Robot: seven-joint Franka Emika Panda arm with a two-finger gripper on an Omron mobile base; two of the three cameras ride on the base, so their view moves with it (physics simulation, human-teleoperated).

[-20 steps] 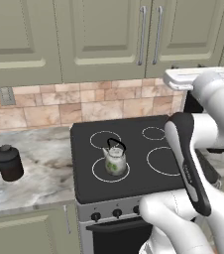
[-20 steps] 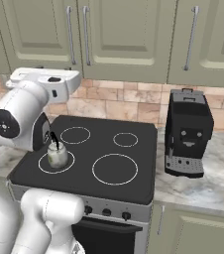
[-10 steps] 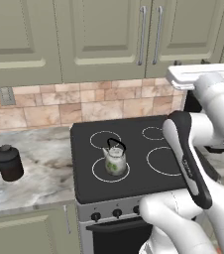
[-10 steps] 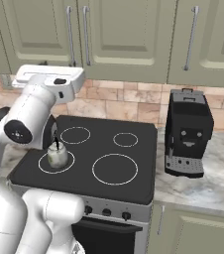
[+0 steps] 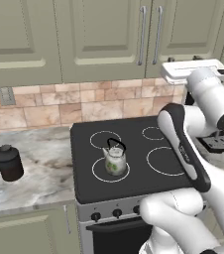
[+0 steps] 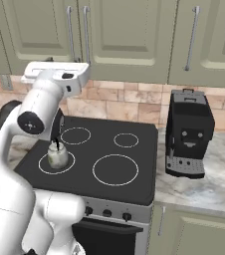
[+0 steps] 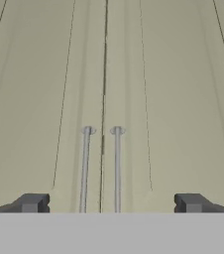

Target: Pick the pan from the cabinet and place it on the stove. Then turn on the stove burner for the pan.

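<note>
With cabinet (image 7: 104,74) doors shut, pincer (image 7: 111,203) spread (handles cropped).

Cabinet (image 7: 104,74) doors closed ahead of the wide-set jaws, contents hidden, bar handles (image 7: 116,168) between the jaws cut off at hand view's bottom, stove (image 5: 134,154) partly hidden by the arm

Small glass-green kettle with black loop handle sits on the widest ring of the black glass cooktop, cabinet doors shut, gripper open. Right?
Not quite. The small glass-green kettle sits on a mid-sized front ring of the black glass cooktop; the widest ring is bare, per the right base view. The sage-green cabinet doors are shut, the gripper open.
</note>
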